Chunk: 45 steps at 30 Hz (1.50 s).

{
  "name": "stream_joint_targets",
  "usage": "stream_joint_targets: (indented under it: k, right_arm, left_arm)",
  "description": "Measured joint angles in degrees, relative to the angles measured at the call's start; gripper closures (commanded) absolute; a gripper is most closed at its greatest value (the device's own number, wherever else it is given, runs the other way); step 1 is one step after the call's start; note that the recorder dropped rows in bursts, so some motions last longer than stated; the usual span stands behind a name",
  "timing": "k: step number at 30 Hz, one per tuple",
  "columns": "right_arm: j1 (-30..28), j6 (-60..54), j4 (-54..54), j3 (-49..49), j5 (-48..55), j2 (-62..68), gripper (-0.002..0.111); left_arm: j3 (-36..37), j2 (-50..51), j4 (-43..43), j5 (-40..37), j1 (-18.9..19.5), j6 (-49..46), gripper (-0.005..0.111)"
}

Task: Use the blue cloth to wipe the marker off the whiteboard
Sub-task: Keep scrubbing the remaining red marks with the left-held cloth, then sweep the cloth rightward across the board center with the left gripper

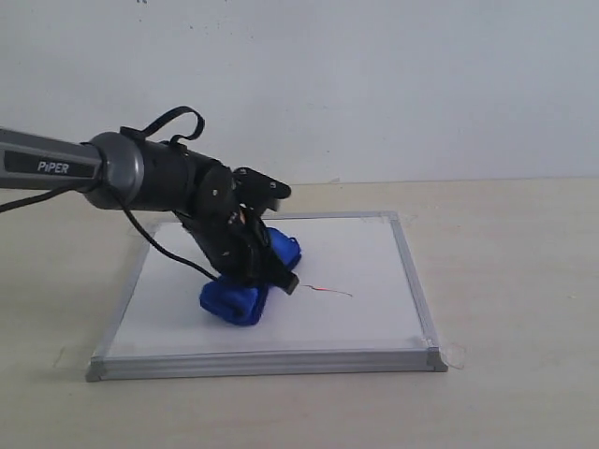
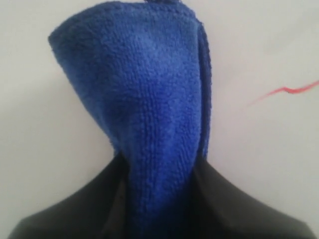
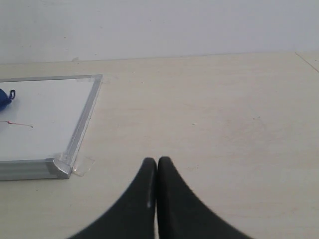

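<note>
At the exterior view's centre, the left claw (image 1: 271,279) grips the blue cloth (image 1: 234,304) on the whiteboard (image 1: 374,318). The cloth's long axis runs lower left to upper right, with the marker (image 1: 329,291) just right of it. In the left wrist view the cloth juts straight out from the claw, and in the right wrist view the right claw (image 3: 157,169) is closed and empty above the tabletop (image 3: 224,124).

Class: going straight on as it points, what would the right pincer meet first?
Probably only the wall; the right pincer aims across the table, and the whiteboard lies off to one side.
</note>
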<state>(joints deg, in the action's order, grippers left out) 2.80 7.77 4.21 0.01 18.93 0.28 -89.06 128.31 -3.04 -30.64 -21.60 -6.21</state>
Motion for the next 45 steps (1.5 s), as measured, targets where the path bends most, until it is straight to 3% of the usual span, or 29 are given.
stream_joint_targets:
  k: [6,16,23,25,28,30,32,35,39,42,45]
  right_arm:
    - [0.0,0.0,0.0,0.0,0.0,0.0,0.108]
    - [0.0,0.0,0.0,0.0,0.0,0.0,0.108]
    - [0.0,0.0,0.0,0.0,0.0,0.0,0.108]
    - [0.0,0.0,0.0,0.0,0.0,0.0,0.108]
    - [0.0,0.0,0.0,0.0,0.0,0.0,0.108]
    - [0.0,0.0,0.0,0.0,0.0,0.0,0.108]
    - [0.0,0.0,0.0,0.0,0.0,0.0,0.108]
    - [0.0,0.0,0.0,0.0,0.0,0.0,0.108]
    - [0.0,0.0,0.0,0.0,0.0,0.0,0.108]
    - [0.0,0.0,0.0,0.0,0.0,0.0,0.108]
    - [0.0,0.0,0.0,0.0,0.0,0.0,0.108]
  left_arm:
    - [0.0,-0.3,0.1,-0.4,-7.8,-5.7,0.103]
    - [-2.2,-0.3,11.0,-4.6,-2.2,-6.0,0.103]
    - [-2.9,-0.3,15.6,-6.3,-7.3,-11.9,0.103]
    - [-3.1,-0.3,14.0,-6.9,-6.2,-9.8,0.103]
    - [-4.0,-0.3,13.2,-9.5,-0.8,-5.6,0.103]
    - [-4.2,-0.3,15.4,-11.3,2.1,-6.4,0.103]
    - [-4.2,-0.3,20.3,-13.2,2.7,-11.2,0.103]
    - [-4.2,-0.3,25.7,-13.5,-1.3,-16.4,0.103]
    - [-5.2,0.0,24.2,-10.0,-8.0,-17.0,0.103]
    - [-7.1,1.5,17.0,-9.0,-9.9,-12.2,0.103]
    - [-9.8,3.5,7.3,-9.5,-9.8,-1.1,0.103]
